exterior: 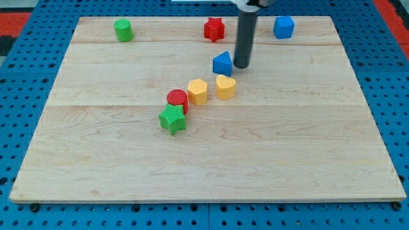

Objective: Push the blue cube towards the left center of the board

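The surface [268,160] is pale, matt wood with visible grain and plank seams. The green star block [172,119] looks ridged; the blue cube [284,27] smooth plastic.

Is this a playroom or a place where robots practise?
Probably a robot practice lab: a pale wooden board lies on a blue pegboard bench, and my tip stands beside a small blue triangular block, with other small coloured blocks scattered around.
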